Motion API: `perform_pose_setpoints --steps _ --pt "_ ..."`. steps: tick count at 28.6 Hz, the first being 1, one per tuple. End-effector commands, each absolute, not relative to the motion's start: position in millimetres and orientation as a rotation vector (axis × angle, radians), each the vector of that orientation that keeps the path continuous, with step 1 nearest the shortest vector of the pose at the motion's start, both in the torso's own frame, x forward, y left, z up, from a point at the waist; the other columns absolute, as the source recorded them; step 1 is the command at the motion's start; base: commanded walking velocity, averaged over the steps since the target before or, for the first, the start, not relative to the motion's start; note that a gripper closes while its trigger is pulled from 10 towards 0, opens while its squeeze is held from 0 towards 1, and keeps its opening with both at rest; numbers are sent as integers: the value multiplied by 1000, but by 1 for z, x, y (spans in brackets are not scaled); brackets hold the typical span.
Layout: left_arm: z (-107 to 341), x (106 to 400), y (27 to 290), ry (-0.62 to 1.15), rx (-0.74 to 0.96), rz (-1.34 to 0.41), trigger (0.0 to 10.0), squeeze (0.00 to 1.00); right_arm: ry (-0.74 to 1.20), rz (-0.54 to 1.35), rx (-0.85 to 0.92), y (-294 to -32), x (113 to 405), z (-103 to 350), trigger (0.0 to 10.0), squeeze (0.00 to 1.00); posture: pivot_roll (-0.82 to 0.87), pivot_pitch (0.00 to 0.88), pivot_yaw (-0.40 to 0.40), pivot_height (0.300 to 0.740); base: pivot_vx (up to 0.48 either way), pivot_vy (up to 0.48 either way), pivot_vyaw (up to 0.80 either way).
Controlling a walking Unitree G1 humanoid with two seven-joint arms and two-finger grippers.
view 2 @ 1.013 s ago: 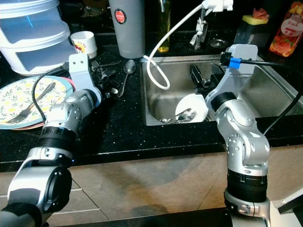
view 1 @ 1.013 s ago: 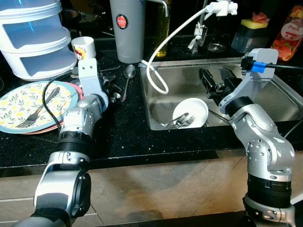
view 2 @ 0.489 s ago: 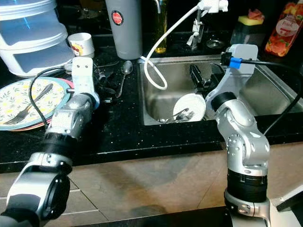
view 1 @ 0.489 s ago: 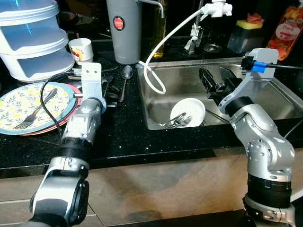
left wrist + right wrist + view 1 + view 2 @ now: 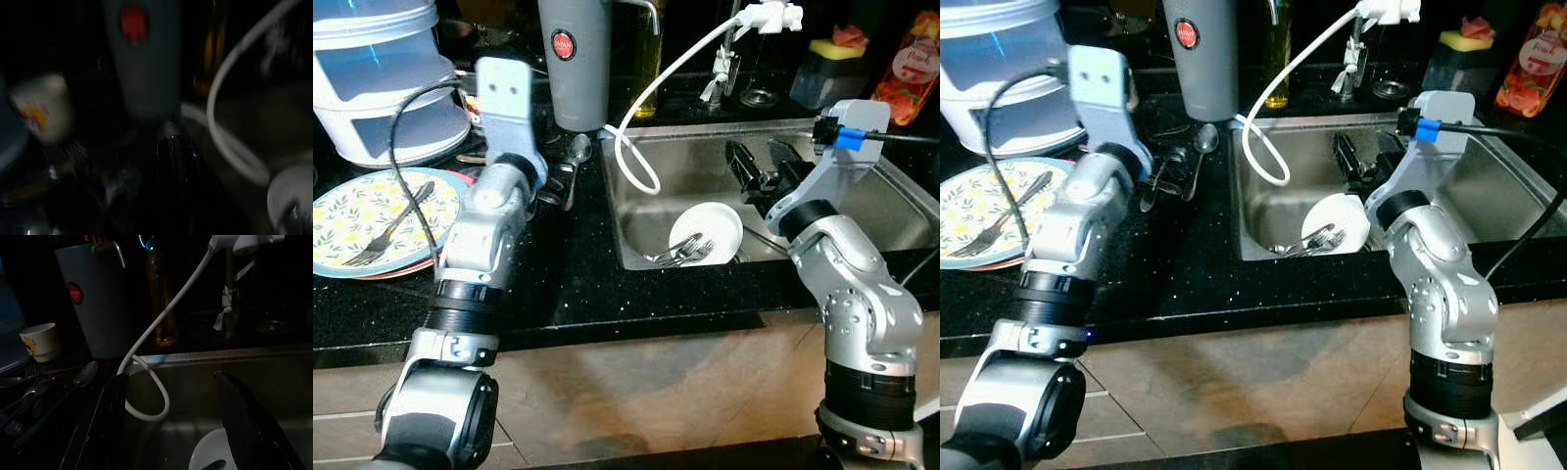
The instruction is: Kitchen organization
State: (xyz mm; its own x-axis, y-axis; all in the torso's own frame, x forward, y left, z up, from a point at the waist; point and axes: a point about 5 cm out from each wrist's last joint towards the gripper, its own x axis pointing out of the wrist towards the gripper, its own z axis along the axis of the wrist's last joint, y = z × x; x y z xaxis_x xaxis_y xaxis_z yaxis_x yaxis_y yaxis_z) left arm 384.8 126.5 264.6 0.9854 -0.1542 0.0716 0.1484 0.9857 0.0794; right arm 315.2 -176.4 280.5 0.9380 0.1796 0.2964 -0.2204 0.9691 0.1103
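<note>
Meanwhile the left gripper [image 5: 1157, 176] has lifted and swung up to point toward the grey pitcher; whether its fingers are apart, I cannot tell. Over the sink, the right gripper [image 5: 759, 166] stays put, fingers spread wide and empty.

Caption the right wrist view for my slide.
Open right end effector over the sink, bowl below, white hose ahead.
</note>
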Motion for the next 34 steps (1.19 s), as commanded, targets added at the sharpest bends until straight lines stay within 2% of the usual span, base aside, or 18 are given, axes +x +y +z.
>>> perform_pose_setpoints --steps 1,9,16,17,25,26,27,28,29,32,34 --pt "248 386 134 30 73 -93 10000 1000 -305 201 151 -177 313 282 10000 0 -13 50 33 740 0 0 0" --pt "236 371 144 73 84 -36 10000 1000 -301 196 152 -178 311 280 10000 0 -6 55 35 740 0 0 0" --pt "219 365 146 169 -19 -24 10000 1000 -299 209 156 -175 313 280 10000 0 6 52 29 740 0 0 0" --pt "214 367 147 190 -34 -16 10000 0 -299 211 157 -175 314 280 10000 0 6 52 27 740 0 0 0" --pt "192 376 146 312 -107 -63 10000 0 -300 217 155 -173 315 281 10000 0 -11 41 28 740 0 0 0" --pt "189 377 146 324 -117 -50 7333 0 -303 216 154 -174 314 282 10000 0 -13 40 30 740 0 0 0" --pt "187 377 147 334 -124 -38 6275 0 -304 214 153 -174 314 282 10000 0 -13 40 30 740 0 0 0" --pt "186 377 147 338 -129 -36 2627 0 -305 212 152 -175 313 282 10000 0 -13 40 30 740 0 0 0" --pt "186 377 148 341 -129 -31 0 0 -304 210 151 -175 313 282 10000 0 -17 38 32 740 0 0 0" --pt "186 378 148 340 -122 -29 0 0 -304 208 151 -176 313 281 10000 0 -17 38 32 740 0 0 0" --pt "190 379 152 298 -35 1 0 0 -304 208 150 -176 312 281 10000 0 -15 33 30 740 0 0 0"
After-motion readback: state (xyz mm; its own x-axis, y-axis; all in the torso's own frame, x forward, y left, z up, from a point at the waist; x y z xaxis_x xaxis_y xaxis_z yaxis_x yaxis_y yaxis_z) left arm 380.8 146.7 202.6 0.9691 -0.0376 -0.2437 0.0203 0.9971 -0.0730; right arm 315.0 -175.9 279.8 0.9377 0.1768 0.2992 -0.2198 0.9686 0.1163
